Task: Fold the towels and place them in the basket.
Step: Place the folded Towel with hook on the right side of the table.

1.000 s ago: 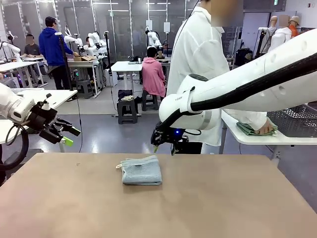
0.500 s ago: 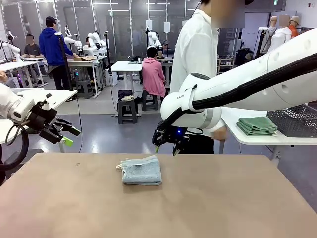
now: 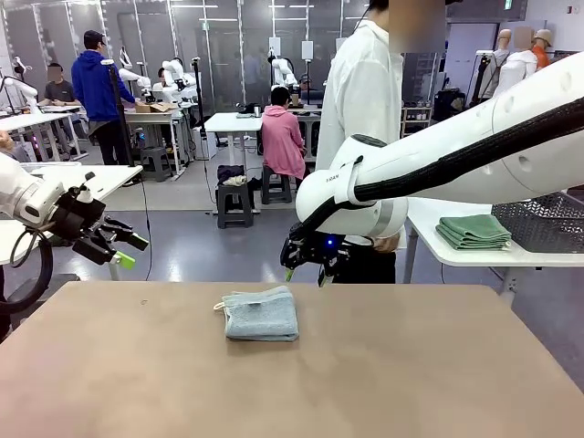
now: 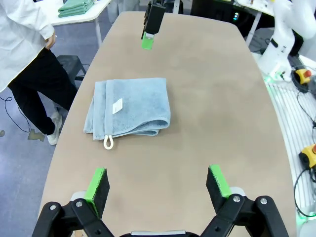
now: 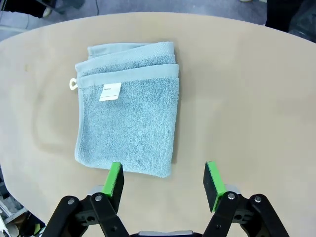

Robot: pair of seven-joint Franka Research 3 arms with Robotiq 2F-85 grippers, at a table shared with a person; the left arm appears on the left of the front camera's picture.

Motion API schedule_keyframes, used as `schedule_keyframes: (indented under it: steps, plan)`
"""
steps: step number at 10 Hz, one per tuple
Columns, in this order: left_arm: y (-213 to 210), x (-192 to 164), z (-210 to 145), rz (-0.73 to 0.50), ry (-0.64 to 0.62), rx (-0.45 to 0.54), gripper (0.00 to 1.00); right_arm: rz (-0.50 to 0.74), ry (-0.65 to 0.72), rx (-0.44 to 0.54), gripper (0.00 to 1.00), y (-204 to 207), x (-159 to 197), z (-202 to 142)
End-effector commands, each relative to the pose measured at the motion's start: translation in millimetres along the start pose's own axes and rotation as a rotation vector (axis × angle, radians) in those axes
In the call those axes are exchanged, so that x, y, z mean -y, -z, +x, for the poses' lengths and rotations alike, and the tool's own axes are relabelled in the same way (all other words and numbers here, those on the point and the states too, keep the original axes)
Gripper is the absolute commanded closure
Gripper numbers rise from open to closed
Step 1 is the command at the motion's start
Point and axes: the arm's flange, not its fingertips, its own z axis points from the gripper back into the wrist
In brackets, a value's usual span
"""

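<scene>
My left jaws stand wide open and empty, above the left end of the table [image 3: 411,365]. They are well apart from the folded pale blue-grey towel [image 4: 131,106], which lies flat ahead of them, its white loop [image 4: 107,143] pointing back at me. My right jaws hang open above the table, gripping nothing. The towel's edge lies just ahead of their green pads [image 5: 114,180].

surface: brown table [image 3: 411,365], plain matte top | on it: one folded blue-grey towel [image 3: 262,314], lying flat near the far edge; white loop [image 3: 219,306] at its left corner
</scene>
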Motion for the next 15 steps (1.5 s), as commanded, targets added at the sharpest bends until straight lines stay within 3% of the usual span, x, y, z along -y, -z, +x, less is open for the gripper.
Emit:
schedule_keyframes:
  steps: [1, 3, 9, 15]
  plan:
    - [0.1, -0.1, 0.8, 0.000, 0.003, 0.000, 0.00, 0.005, 0.012, 0.012, 0.19, 1.6, -1.4, 0.0]
    - [0.1, -0.1, 0.8, 0.000, 0.003, 0.000, 0.00, -0.001, 0.021, 0.010, 0.19, 10.2, -7.7, -3.6]
    - [0.1, -0.1, 0.8, 0.000, 0.003, 0.000, 0.00, -0.062, 0.121, -0.098, 0.19, 87.0, -9.1, -10.4]
    - [0.1, -0.1, 0.8, 0.000, 0.003, 0.000, 0.00, -0.021, 0.138, -0.089, 0.19, 111.8, -5.3, -1.8]
